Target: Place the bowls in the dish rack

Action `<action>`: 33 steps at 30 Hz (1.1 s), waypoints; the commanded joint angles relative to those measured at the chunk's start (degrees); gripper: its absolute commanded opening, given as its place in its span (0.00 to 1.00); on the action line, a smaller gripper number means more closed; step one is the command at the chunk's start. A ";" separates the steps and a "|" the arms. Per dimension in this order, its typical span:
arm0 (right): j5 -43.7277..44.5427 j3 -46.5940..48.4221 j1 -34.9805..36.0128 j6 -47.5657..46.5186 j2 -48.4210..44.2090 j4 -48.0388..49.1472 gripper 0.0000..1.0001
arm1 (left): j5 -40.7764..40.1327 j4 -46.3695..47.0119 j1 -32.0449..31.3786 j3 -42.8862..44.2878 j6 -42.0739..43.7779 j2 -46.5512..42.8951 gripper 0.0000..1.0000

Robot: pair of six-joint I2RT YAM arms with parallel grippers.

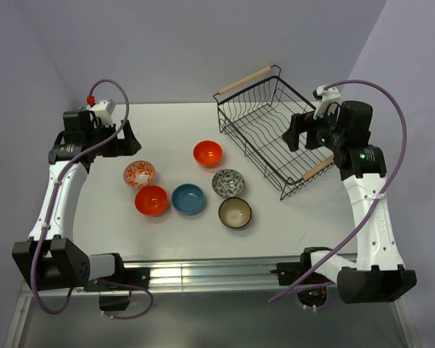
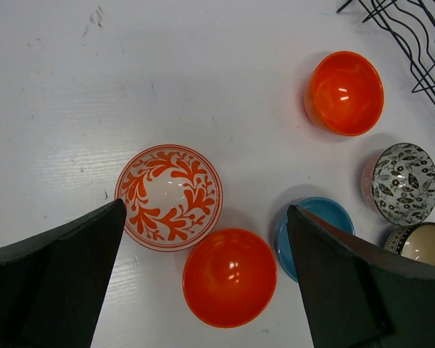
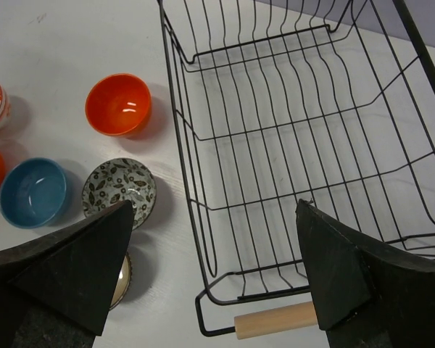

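Six bowls sit on the white table left of the dish rack (image 1: pixel 264 138): a plain orange bowl (image 1: pixel 207 153), an orange-and-white patterned bowl (image 1: pixel 139 174), a second orange bowl (image 1: pixel 151 200), a blue bowl (image 1: pixel 188 199), a grey-and-white patterned bowl (image 1: pixel 228 183) and a brown bowl with a beige inside (image 1: pixel 235 212). My left gripper (image 1: pixel 127 138) hangs open high above the patterned bowl (image 2: pixel 169 196) and the orange bowl (image 2: pixel 230 277). My right gripper (image 1: pixel 297 134) is open above the near end of the empty rack (image 3: pixel 297 138). Neither gripper holds anything.
The rack lies at an angle at the back right, with one wooden handle (image 1: pixel 244 80) at its far end and the other (image 3: pixel 275 319) under my right gripper. Pale lavender walls enclose the table on the left, back and right.
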 commanded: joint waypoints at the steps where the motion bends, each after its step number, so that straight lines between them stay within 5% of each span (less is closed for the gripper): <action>1: -2.15 3.74 0.18 0.61 1.22 -1.26 1.00 | -1.68 -0.01 -0.06 0.56 2.15 0.48 0.99; 8: -2.33 5.32 0.18 0.52 3.59 -3.29 1.00 | -1.85 -5.02 1.61 3.11 8.57 5.48 1.00; 19: -7.51 7.52 0.27 1.40 7.90 -6.54 1.00 | 3.34 -14.43 12.69 5.23 23.68 14.63 0.95; 33: -11.82 9.89 0.10 4.21 10.37 -7.07 1.00 | 5.70 -8.73 12.34 4.08 17.90 26.15 0.77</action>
